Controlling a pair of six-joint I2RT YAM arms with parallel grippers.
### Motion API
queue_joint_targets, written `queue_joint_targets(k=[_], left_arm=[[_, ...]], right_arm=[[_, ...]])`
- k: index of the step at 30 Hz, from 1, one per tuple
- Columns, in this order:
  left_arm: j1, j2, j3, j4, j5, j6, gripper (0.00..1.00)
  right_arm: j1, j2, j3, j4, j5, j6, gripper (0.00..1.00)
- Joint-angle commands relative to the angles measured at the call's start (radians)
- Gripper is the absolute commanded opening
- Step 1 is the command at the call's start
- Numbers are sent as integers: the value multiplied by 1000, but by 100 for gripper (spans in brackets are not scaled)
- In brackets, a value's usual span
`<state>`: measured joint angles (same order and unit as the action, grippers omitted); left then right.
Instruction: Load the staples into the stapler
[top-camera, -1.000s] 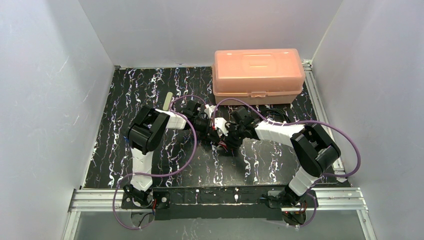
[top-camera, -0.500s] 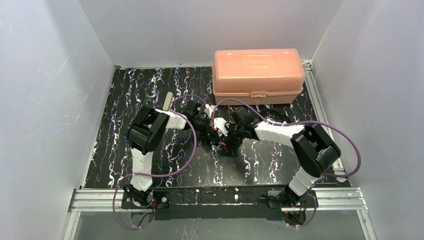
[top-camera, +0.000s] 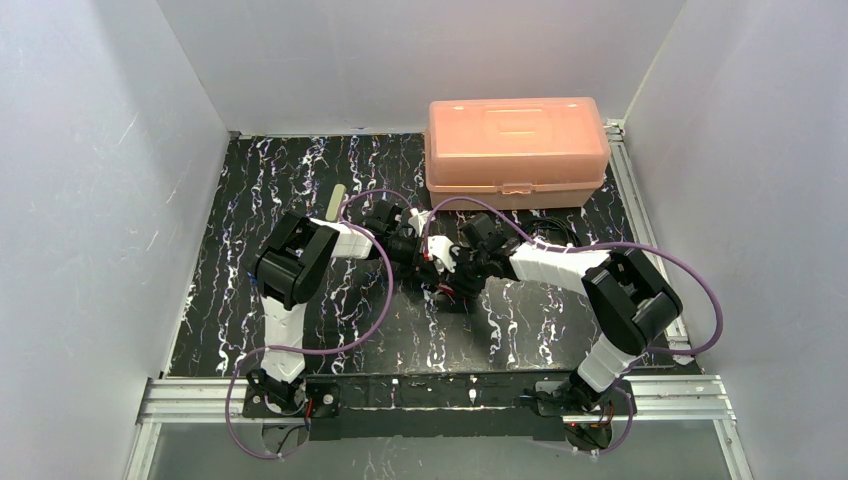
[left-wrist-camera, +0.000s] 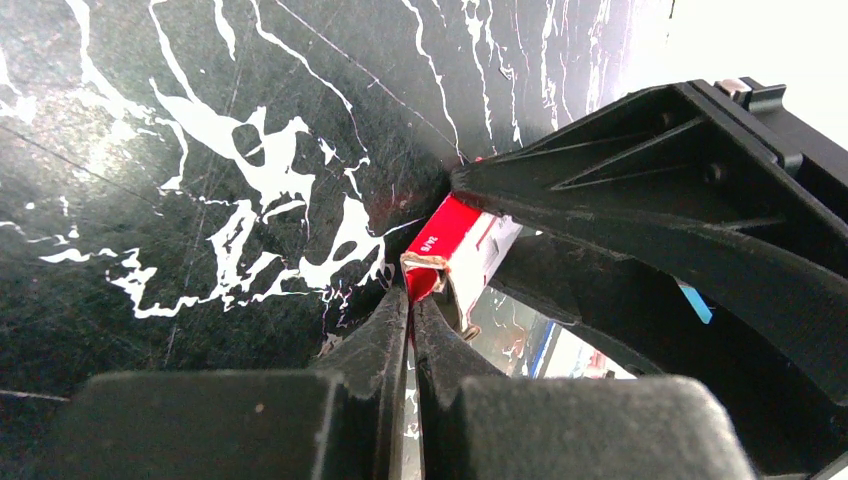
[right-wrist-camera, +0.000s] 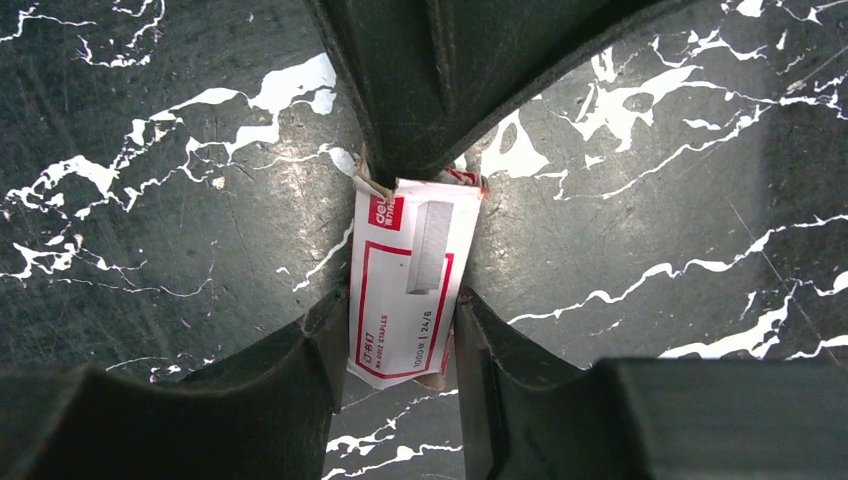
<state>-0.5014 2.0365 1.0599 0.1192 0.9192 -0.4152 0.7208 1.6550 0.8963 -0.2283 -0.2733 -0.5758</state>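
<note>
Two pincers share staple box at middle of bench. We see right pincer clenched across its sides, left pincer pinched on far end flap. Long axis runs pincer to pincer, printed face up.

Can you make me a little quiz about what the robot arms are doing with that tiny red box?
1. How many grippers are holding the red staple box?
2. What colour is the big closed case at the back of the table? A) blue B) orange C) green
3. True or false: the staple box is sitting inside the case.

Key
1. Two. The left gripper pinches one end, and the right gripper squeezes its long sides.
2. B
3. False. It is out between the two grippers.
</note>
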Motion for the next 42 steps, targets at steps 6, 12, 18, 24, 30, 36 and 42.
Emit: queue_joint_targets(k=[6,12,18,24,30,36,42], left_arm=[[24,-48,-25,-52,-47,40,0],[24,-44,-25,-52,-49,39,0],[24,-34,-22,-49,-47,33,0],[24,-27,-21,-46,-45,31,0],[24,-22,-20,-44,-45,26,0],[24,-18,-21,-43,-46,27,0],[27,-20,-24,-45,-58,26,0]], right_arm=[[-20,19,-33,-211,199,-25,52],[-20,12,-37,-216,172,-43,50],[-20,-14,-24,-171,97,-43,72],[-20,24,14,-121,20,-30,84],[-20,81,47,-83,-28,1,83],[-18,117,64,-42,-53,34,70],[-19,108,47,-65,-31,13,43]])
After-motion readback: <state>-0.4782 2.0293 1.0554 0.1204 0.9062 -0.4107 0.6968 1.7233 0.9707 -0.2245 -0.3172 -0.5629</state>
